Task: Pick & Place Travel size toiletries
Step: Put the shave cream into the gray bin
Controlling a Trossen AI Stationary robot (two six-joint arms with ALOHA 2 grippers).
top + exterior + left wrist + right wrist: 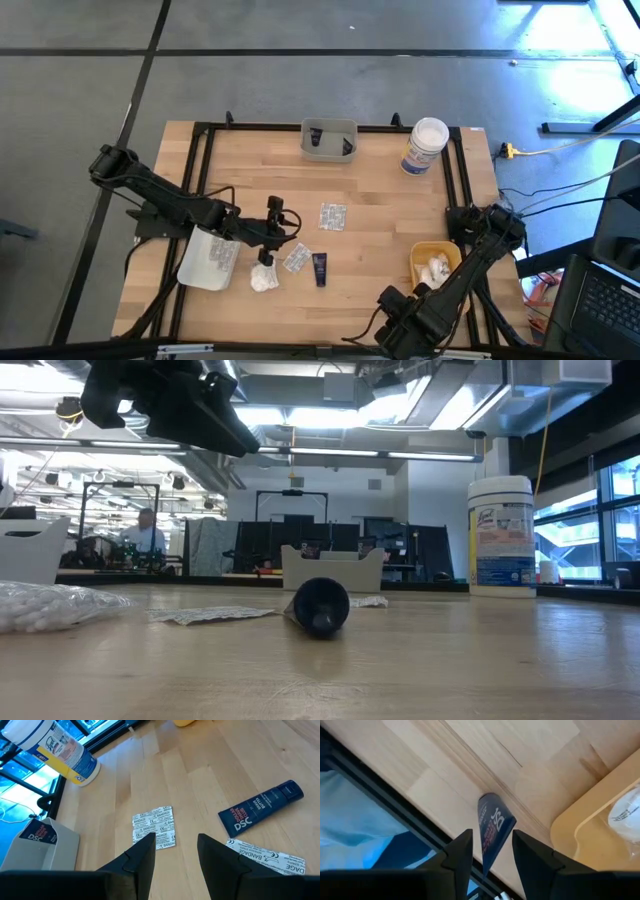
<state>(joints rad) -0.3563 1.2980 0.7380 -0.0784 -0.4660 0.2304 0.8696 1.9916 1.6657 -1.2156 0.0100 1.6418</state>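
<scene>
We see the left gripper [285, 222] above the table's middle, fingers parted with nothing between them — a silvery bandage packet [154, 826] lies on the wood just ahead of it, a second packet [296, 259] and a dark tube [319, 268] close by. A white puffy bundle [264, 279] lies beside the white tray [208, 262]. The right gripper [491, 851] sits at the table's near edge beside the yellow tray [424, 253], pinching a small dark blue tube [493, 829] between its fingers. The grey tray [329, 141] and tall jar [425, 146] stand at the far edge.
</scene>
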